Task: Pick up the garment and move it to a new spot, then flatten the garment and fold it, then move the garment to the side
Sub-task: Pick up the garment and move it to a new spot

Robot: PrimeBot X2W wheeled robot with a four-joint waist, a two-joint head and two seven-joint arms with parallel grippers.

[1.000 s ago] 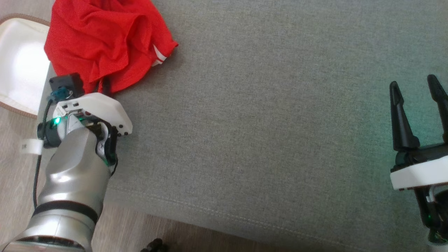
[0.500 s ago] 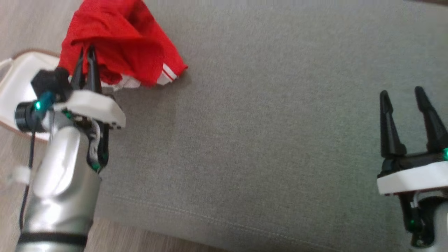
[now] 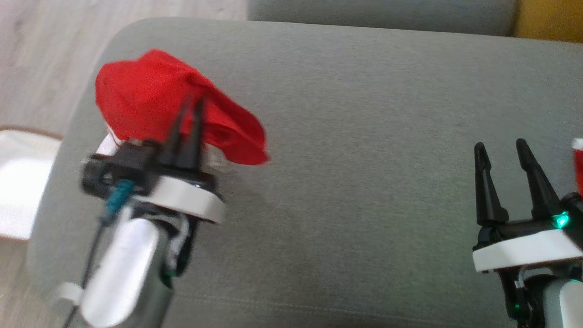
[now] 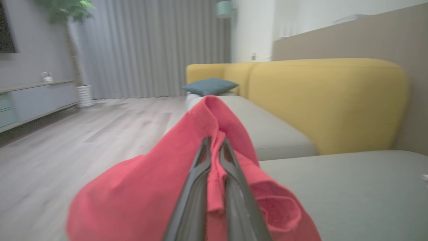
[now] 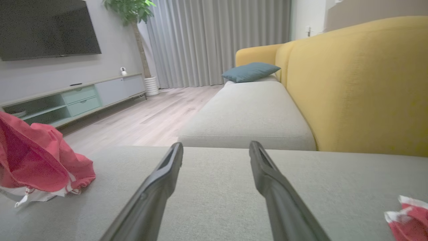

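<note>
Now, left gripper (image 3: pixel 193 102): fingers pinched almost together on a fold of the red garment (image 3: pixel 136 95).
Garment: bunched at the left end of the grey sofa cushion (image 3: pixel 364 136), draped round that gripper, white-trimmed lower edge down on the cushion.
Right gripper (image 3: pixel 499 148): spread wide, holding nothing, hovering over the cushion's right side.
Extra: red-and-white cloth (image 3: pixel 577 171) just beside it.

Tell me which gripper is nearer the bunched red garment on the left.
Left. The left gripper is shut on the garment; the right gripper stands open, well to its right.
</note>
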